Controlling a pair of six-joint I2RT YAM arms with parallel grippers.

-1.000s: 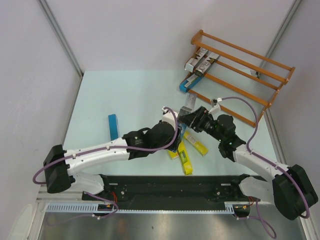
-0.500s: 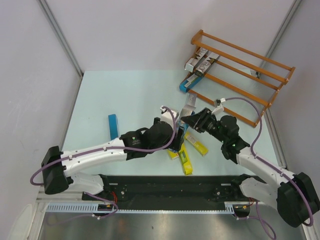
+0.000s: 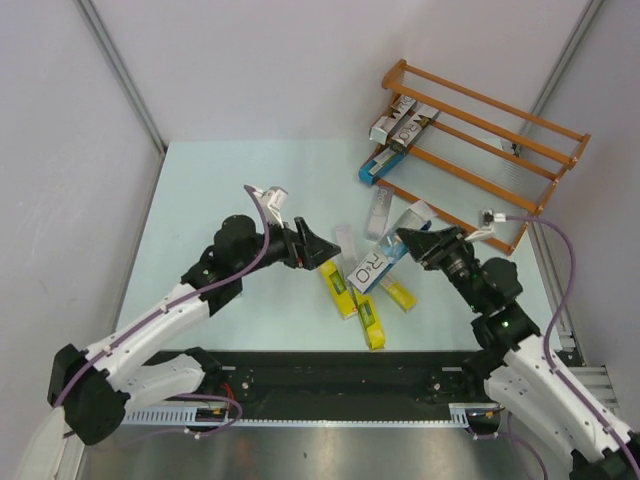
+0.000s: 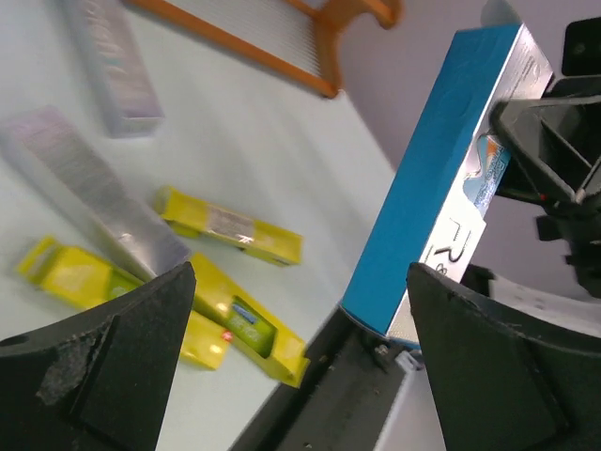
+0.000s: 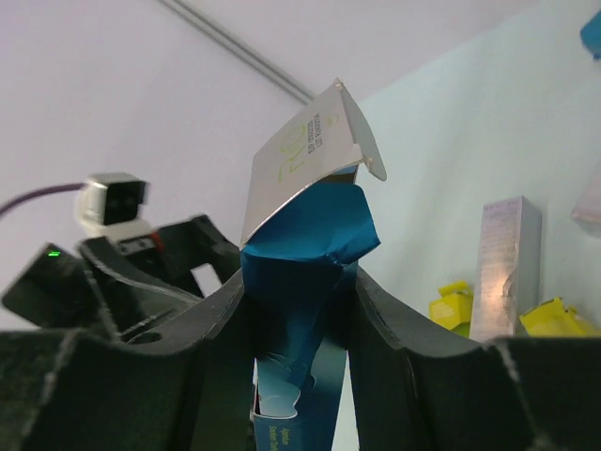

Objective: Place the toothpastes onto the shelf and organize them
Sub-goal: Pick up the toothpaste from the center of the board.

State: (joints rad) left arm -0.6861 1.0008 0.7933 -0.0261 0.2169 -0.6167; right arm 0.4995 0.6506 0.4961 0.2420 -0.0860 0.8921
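Note:
My right gripper [image 3: 412, 243] is shut on one end of a blue and white toothpaste carton [image 3: 370, 268] and holds it slanted above the table. In the right wrist view the carton [image 5: 302, 235] sits crumpled between both fingers, its end flap open. My left gripper [image 3: 322, 250] stands open and holds nothing, left of the carton and apart from it. The orange-brown shelf [image 3: 500, 110] stands at the back right, with silver cartons [image 3: 405, 122] and a blue one [image 3: 374, 168] at its left end. Three yellow cartons [image 3: 371, 322] and two silver ones [image 3: 380, 211] lie on the table.
The table's black front rail [image 3: 340, 385] runs just below the yellow cartons. Grey walls close in the left and back sides. The right arm's purple cable [image 3: 560, 260] loops near the shelf's lower right corner.
The left gripper opened, let go of the blue carton and drew back to the left. The right gripper closed on that carton and shifted right with it.

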